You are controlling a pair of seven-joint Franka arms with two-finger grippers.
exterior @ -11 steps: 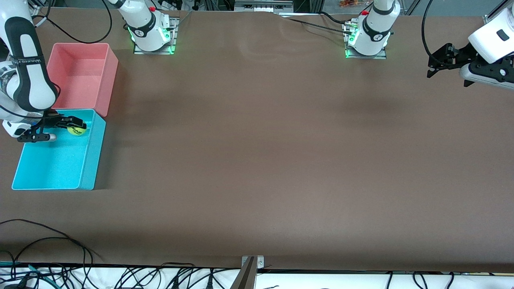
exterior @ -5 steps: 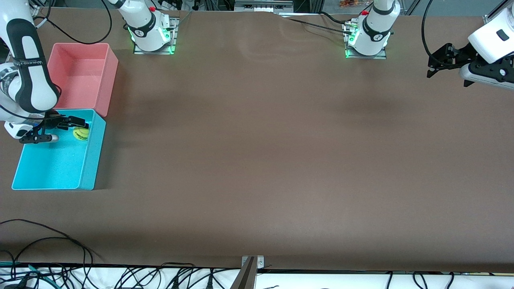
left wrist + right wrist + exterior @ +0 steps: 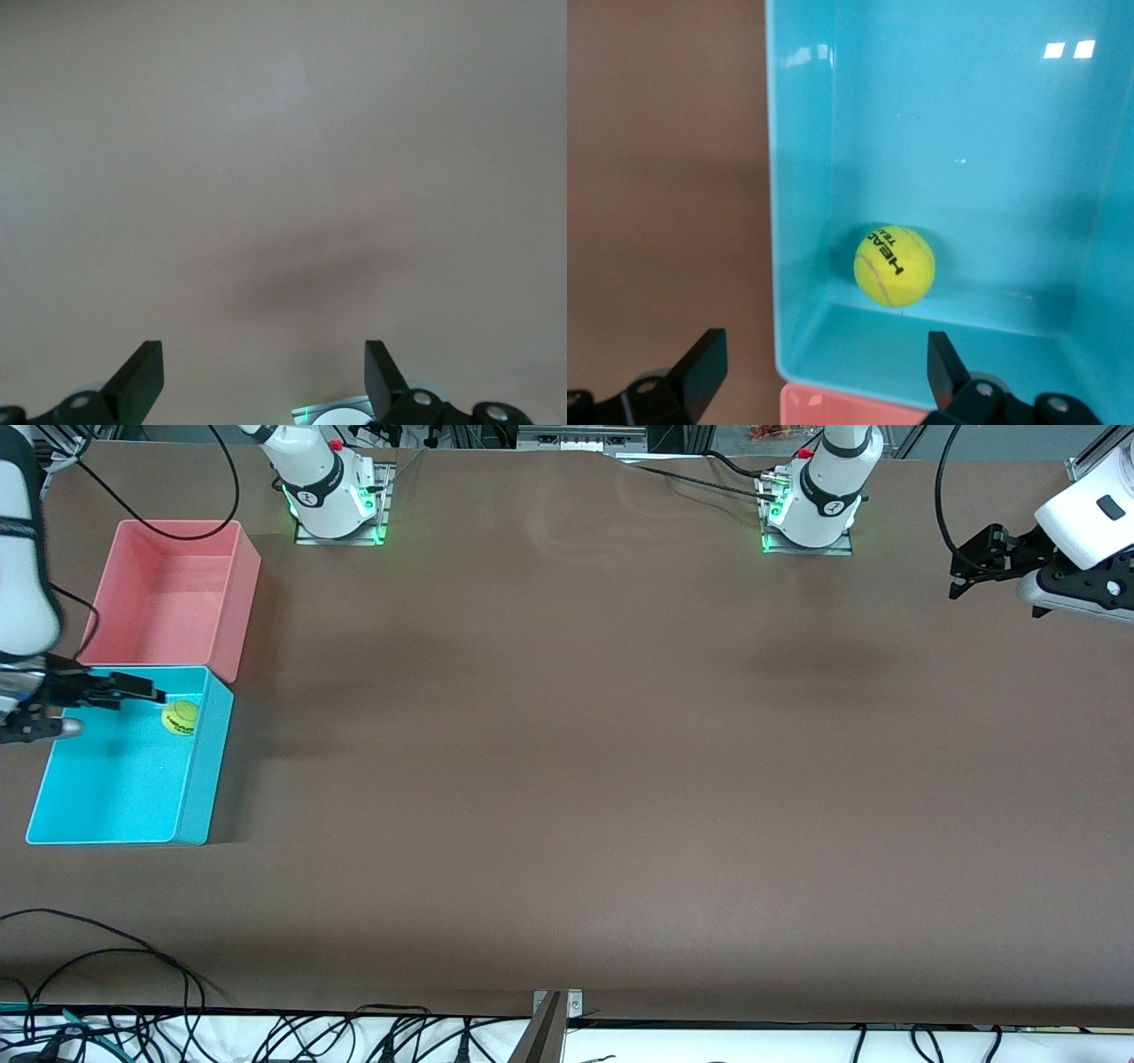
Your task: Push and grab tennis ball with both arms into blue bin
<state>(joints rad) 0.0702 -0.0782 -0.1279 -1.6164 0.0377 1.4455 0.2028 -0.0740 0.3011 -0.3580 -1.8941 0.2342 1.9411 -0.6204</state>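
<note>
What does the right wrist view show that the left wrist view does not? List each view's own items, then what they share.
Only the right wrist view shows the tennis ball lying in the blue bin, near the corner next to the pink bin, apart from the right gripper, whose fingers stand open over the bin.

Only the left wrist view shows the open left gripper over bare table, with a lit robot base at the frame's edge.

Both show open, empty black fingers and brown table.

bright even light, soft shadows, sharp.
</note>
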